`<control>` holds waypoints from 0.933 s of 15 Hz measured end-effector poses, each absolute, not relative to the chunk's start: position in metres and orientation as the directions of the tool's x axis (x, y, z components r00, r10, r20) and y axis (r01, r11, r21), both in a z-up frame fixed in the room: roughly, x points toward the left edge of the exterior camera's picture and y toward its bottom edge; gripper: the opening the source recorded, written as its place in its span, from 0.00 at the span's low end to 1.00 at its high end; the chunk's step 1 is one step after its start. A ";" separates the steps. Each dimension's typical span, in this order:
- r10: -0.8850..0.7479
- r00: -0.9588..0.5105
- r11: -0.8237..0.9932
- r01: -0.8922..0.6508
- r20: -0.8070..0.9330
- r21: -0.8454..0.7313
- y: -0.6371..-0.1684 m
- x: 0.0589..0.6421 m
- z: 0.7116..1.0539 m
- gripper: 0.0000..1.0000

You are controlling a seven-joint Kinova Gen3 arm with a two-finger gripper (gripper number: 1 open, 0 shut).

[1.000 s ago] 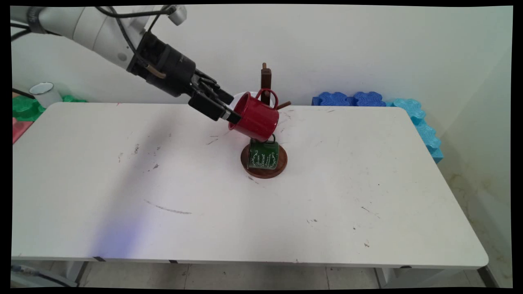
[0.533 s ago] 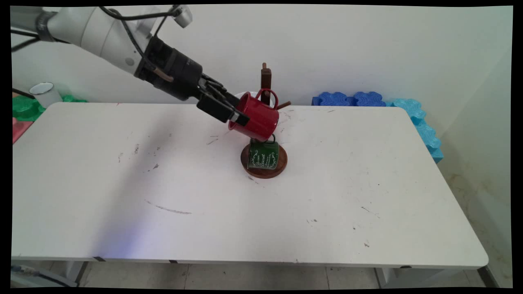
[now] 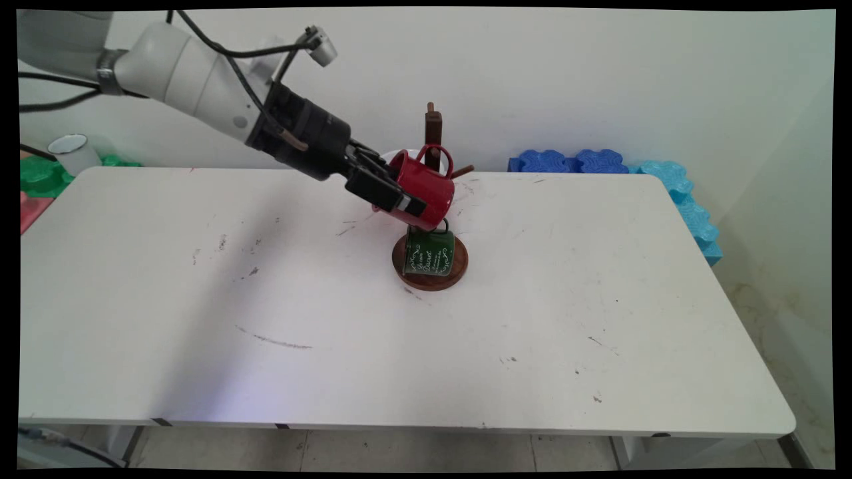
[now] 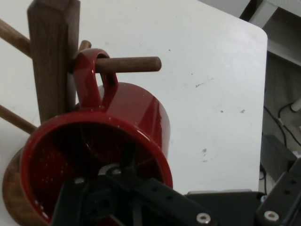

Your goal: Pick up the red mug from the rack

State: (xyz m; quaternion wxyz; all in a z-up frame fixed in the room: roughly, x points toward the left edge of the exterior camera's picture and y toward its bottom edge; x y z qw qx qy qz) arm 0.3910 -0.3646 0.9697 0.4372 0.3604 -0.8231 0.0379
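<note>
One red mug on rack peg.

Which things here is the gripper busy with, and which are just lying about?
In hand: gripper, open, astride the rim of the red mug; that mug hangs by its handle on the wooden mug tree.
Lying about: green mug low on that tree; white cup; blue foam blocks.

We see a white, scuffed desk; directly on it stands the round wooden base of a mug stand, slightly behind centre.
</note>
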 end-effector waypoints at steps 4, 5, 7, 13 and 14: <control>-0.571 -0.344 0.727 -0.634 0.745 0.265 -0.368 0.383 0.959 1.00; -0.573 -0.342 0.725 -0.635 0.744 0.266 -0.368 0.382 0.957 1.00; -0.578 -0.338 0.720 -0.639 0.743 0.270 -0.370 0.379 0.952 1.00; -0.588 -0.333 0.710 -0.649 0.737 0.274 -0.372 0.374 0.942 0.00; -0.589 -0.333 0.709 -0.650 0.736 0.274 -0.372 0.374 0.941 0.00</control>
